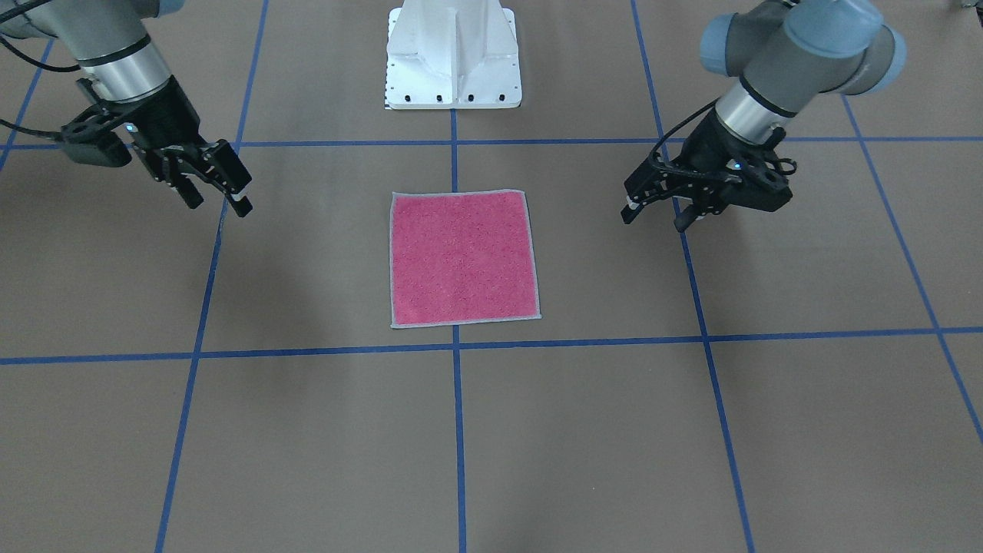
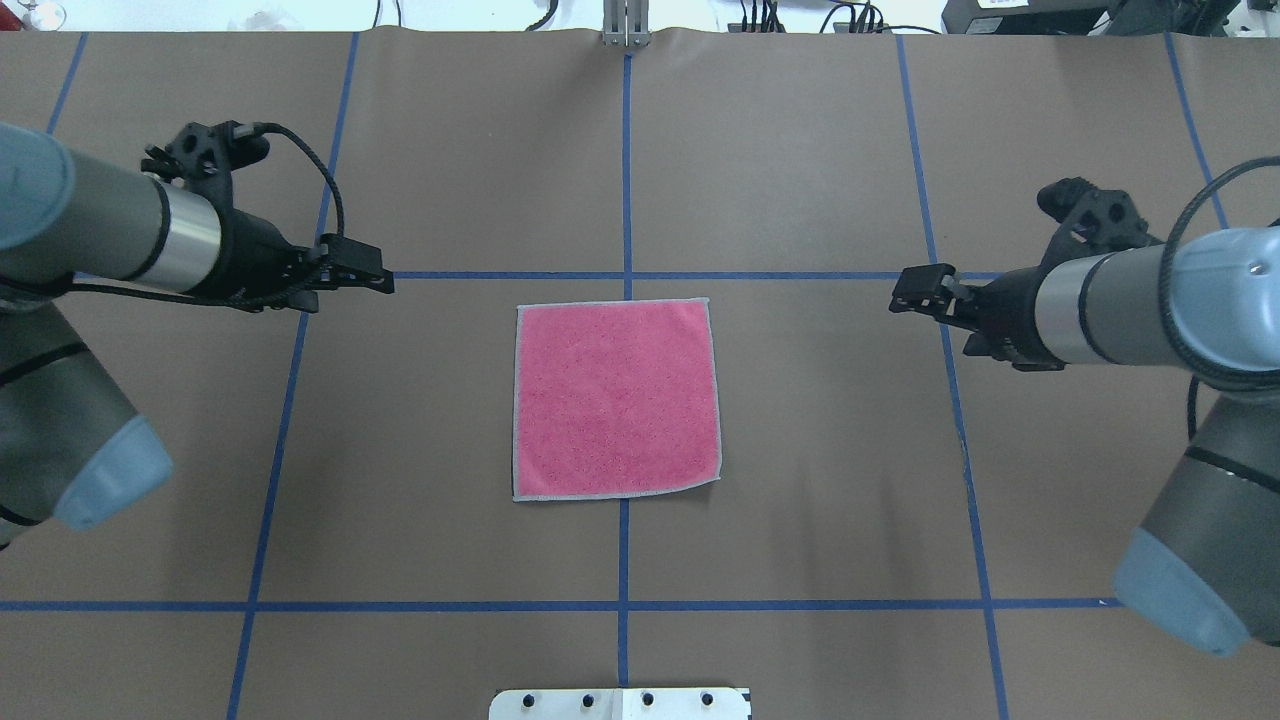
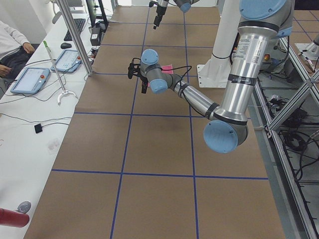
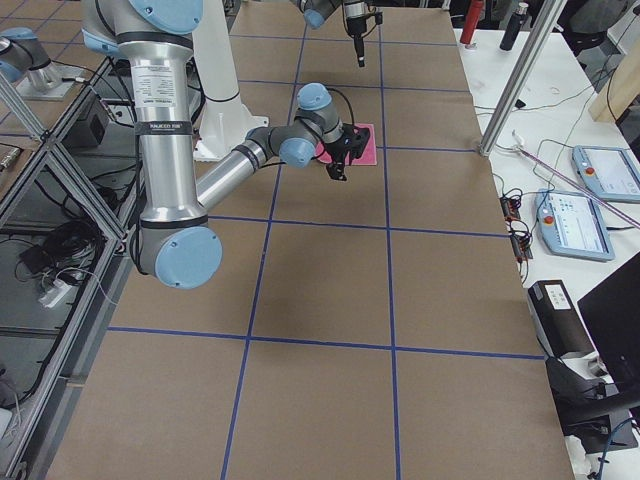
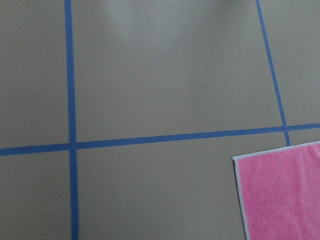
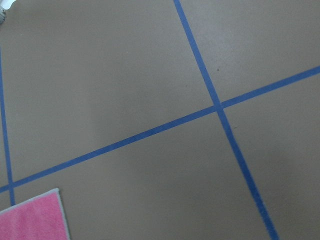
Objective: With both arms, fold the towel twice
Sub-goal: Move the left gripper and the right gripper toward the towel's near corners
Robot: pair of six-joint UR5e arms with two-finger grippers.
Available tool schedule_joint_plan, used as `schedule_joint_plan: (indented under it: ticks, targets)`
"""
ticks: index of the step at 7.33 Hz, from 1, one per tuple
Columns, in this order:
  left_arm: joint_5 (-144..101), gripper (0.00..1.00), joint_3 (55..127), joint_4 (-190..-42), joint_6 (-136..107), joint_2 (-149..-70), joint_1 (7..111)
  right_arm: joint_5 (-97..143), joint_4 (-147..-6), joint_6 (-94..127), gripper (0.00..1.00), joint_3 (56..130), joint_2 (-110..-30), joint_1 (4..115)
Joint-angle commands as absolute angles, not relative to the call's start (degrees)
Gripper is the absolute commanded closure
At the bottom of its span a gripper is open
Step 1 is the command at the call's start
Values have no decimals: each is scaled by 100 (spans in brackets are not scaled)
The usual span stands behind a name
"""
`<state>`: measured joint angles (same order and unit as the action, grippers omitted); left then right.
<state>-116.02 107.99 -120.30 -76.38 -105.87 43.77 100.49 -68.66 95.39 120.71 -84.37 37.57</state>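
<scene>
The towel (image 1: 461, 257) lies flat and unfolded on the brown table, pink face up, with a light grey border; it also shows in the overhead view (image 2: 616, 398). My left gripper (image 1: 655, 219) (image 2: 385, 283) hovers open and empty off the towel's side, apart from it; overhead it sits left of the towel. My right gripper (image 1: 218, 206) hovers open and empty on the opposite side, also apart; overhead it sits to the right (image 2: 897, 298). Each wrist view shows one towel corner (image 5: 280, 195) (image 6: 32, 217) and no fingers.
The white pedestal base (image 1: 453, 61) stands on the robot's side of the towel. Blue tape lines (image 2: 625, 170) grid the table. A side bench with tablets (image 3: 30, 79) and a seated person (image 3: 10, 47) lies beyond the far table edge.
</scene>
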Motion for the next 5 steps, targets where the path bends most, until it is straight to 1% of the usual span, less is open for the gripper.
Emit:
schedule_joint_plan:
  ticks: [1,2,3,5]
  targets:
    - [-10421,0,10784,-12024,-8741,-10827,3389,9686,-6873,10858,5,12024,-8201,3105]
    - [-10232,0,10784,-12032,-9015,-10863,3175,9442,-6882,11185,4,11963,-8096,2824]
    - [-10109,0,10784,-12032,-9331,-10933,3016,8944,-6925,11536,2,11692,-7808,2447]
    - [-9695,0,10775,-12041,-9518,-10960,2647,8412,-6943,11977,1,10841,-6973,2031]
